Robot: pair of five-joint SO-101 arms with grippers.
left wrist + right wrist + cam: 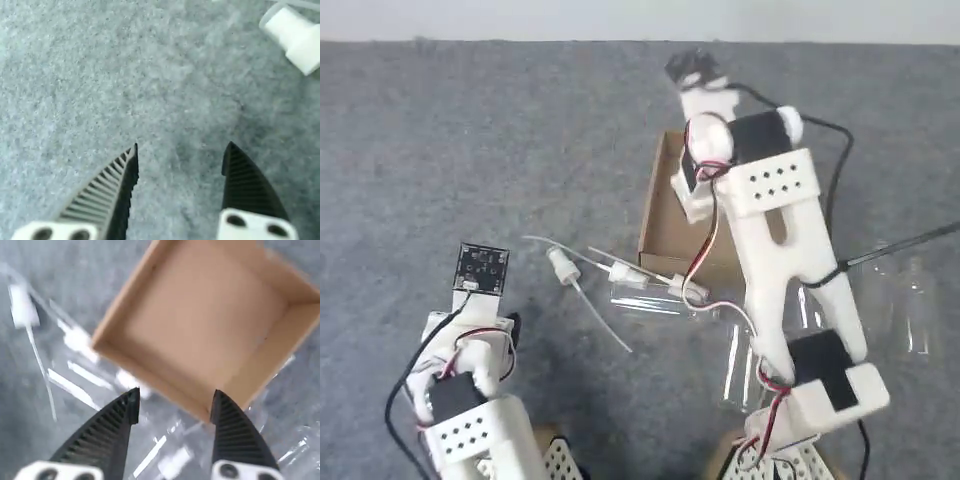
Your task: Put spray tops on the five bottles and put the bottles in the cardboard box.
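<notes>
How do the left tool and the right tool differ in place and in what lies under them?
The left tool is above bare carpet, the right tool above the box. Near the left tool lies one loose spray top; near the right tool lie clear bottles beside the box. Both tools are open and hold nothing.

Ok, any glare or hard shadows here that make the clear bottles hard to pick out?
High view: soft even light, faint shadows beneath the arms; the bottles by the cardboard box read mostly as pale highlights. Right wrist view: bright glare streaks on the bottles. Left wrist view: carpet and spray top evenly lit, no glare.
</notes>
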